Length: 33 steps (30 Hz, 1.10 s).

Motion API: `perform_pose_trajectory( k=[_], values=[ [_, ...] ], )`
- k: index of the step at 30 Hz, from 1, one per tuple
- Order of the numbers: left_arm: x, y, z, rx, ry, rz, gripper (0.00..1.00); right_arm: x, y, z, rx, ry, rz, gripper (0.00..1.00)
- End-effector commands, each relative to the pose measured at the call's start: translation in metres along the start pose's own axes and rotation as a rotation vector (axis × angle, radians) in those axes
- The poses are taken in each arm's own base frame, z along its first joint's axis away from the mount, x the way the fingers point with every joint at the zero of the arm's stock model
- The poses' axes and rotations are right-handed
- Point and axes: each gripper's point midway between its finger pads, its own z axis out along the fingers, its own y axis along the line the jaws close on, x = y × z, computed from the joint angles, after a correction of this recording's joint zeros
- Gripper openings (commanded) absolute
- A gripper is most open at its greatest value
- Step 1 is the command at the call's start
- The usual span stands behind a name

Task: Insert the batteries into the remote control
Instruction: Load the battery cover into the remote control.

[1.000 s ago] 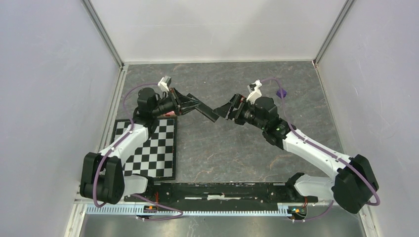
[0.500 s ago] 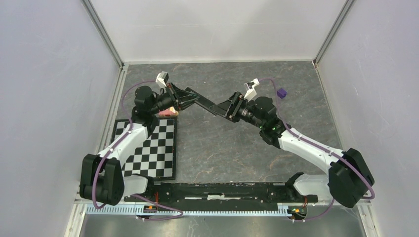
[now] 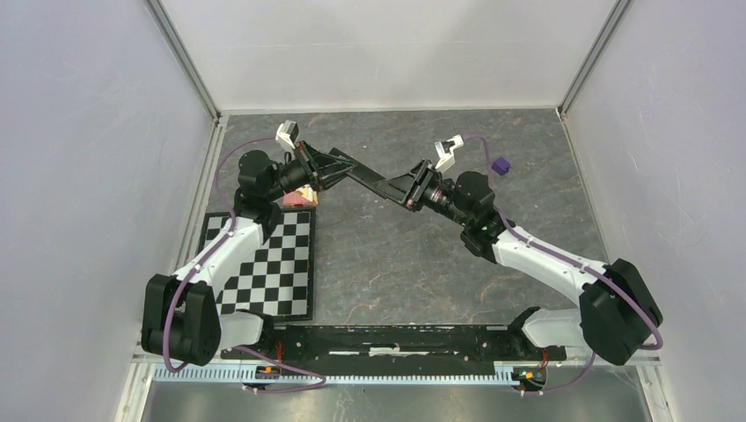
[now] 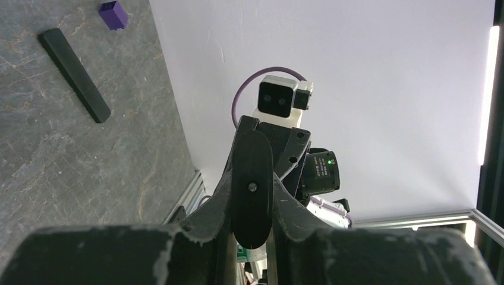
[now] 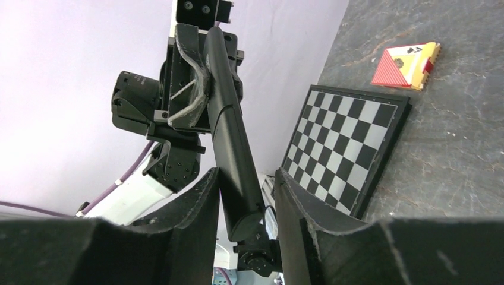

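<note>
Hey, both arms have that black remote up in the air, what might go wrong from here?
1. The remote control hangs above the table between the left claw and right claw; if the arms twist unevenly it may slip and fall.
2. In the right wrist view a gap shows beside it, so that grip may be loose.

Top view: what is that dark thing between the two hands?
A black remote bridges them. The left hand clamps one end, and the other end sits inside the right hand. The top view shows the whole span.
</note>
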Motion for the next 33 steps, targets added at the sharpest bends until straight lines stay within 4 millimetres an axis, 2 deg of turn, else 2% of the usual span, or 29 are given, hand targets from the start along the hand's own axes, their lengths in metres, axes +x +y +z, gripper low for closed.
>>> perform_pose_trajectory(
  k=[1, 5, 9, 19, 22, 26, 31, 33],
  values=[
    [0.023, -0.069, 0.001, 0.198, 0.068, 0.072, 0.02, 0.016, -0.025, 0.014, 0.058, 0.057, 0.004, 0.39],
    [0.036, -0.063, 0.003, 0.184, 0.104, 0.075, 0.02, 0.010, -0.001, 0.025, -0.055, 0.042, -0.025, 0.28],
    [0.044, -0.056, -0.001, 0.146, 0.132, 0.112, 0.02, 0.002, 0.013, 0.031, -0.105, 0.026, -0.049, 0.18],
    [0.063, -0.036, -0.008, 0.089, 0.234, 0.148, 0.02, -0.002, 0.021, 0.042, -0.139, 0.027, -0.028, 0.19],
    [0.060, -0.029, -0.005, 0.039, 0.255, 0.196, 0.02, -0.012, 0.025, 0.044, -0.161, -0.008, -0.088, 0.25],
    [0.049, -0.033, 0.000, 0.032, 0.243, 0.233, 0.02, -0.018, 0.034, 0.036, -0.224, -0.016, -0.176, 0.44],
    [0.030, -0.029, 0.001, 0.020, 0.222, 0.246, 0.02, -0.025, 0.053, 0.010, -0.308, -0.028, -0.259, 0.56],
    [0.023, -0.032, -0.002, 0.026, 0.215, 0.251, 0.02, -0.025, 0.064, -0.011, -0.357, -0.026, -0.305, 0.68]
  ],
)
